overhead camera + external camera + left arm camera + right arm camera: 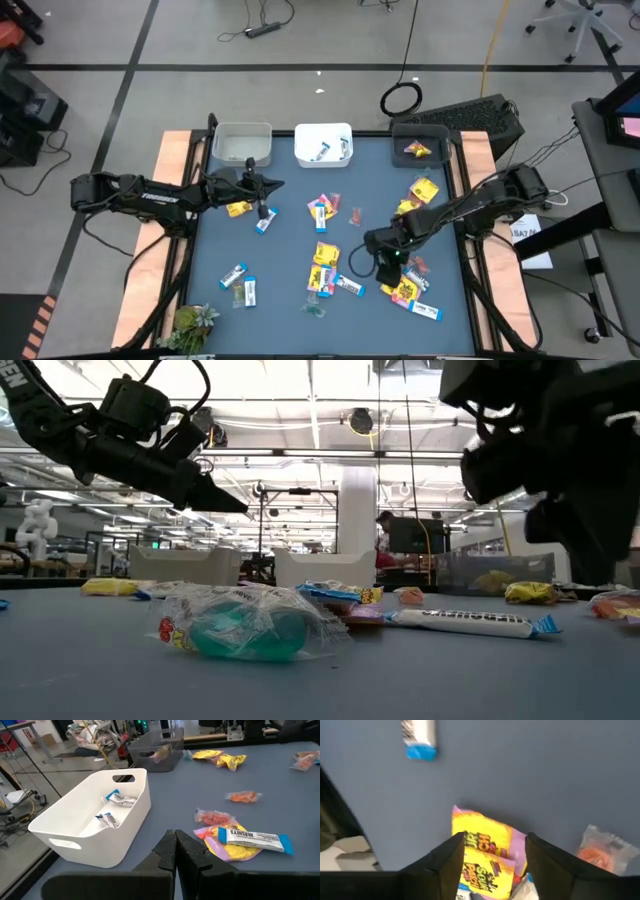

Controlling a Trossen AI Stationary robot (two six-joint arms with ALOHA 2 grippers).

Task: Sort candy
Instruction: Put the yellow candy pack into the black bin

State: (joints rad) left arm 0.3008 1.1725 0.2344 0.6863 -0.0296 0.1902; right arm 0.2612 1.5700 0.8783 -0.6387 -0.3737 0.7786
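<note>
1. The white bin (pixel 323 145) is being taken as the landmark; it is standing at the far edge of the blue table (pixel 290 250), with two blue-and-white bars (pixel 114 807) lying in it.
2. The left gripper (pixel 278 185) is being held above the mat just in front and to the left of the white bin, its jaws pressed together and empty.
3. The right gripper (pixel 382 262) is being held low over the mat, well in front and to the right of the white bin, its jaws standing wide with a yellow packet (pixel 482 857) lying between them.
4. The loose candy (pixel 322 262) is being left scattered on the table in front of the white bin.
5. A grey bin (pixel 420 146) is standing just right of the white bin, a clear bin (pixel 242 142) just left.
</note>
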